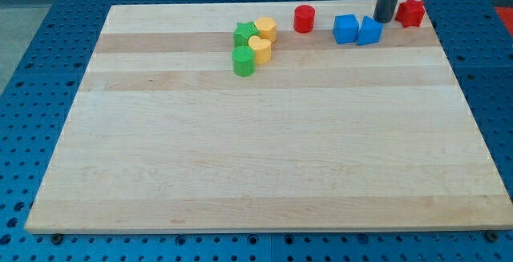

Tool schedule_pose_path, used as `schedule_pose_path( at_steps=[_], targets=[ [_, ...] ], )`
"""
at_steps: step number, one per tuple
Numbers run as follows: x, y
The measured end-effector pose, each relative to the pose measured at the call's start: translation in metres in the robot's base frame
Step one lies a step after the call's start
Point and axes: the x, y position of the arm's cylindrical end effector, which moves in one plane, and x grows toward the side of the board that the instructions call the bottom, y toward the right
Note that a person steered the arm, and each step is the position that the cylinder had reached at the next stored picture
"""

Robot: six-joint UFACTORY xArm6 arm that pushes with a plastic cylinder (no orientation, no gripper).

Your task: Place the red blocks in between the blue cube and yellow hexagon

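Wooden table [264, 158]: tip [384, 20] sits between red block [411, 12] and blue blocks [358, 30]; no jaws on this end effector, so circle right and push left.

Two red blocks [303, 18] [411, 12] – two blue [346, 29] [369, 31], two yellow [266, 29] [260, 49], two green [244, 34] [244, 62] – one wooden board [264, 158]

The pale wooden desk [264, 158], banded in light and darker strips, carries a red cylinder [303, 18], a red block [411, 12], two blue blocks [346, 29] [369, 31], two yellow pieces [266, 29] [260, 49], two green pieces [244, 33] [244, 61], over a blue perforated base [32, 46].
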Motion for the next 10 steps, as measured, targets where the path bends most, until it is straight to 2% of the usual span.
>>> schedule_pose_path(
  at_steps=[2,3,4,5,6,7,9,10],
  targets=[
    [0.05,-0.016],
    [0.089,-0.002],
    [0.13,0.039],
    [0.084,0.101],
    [-0.001,0.116],
    [-0.056,0.097],
    [-0.047,0.091],
    [-0.01,0.088]
  ],
)
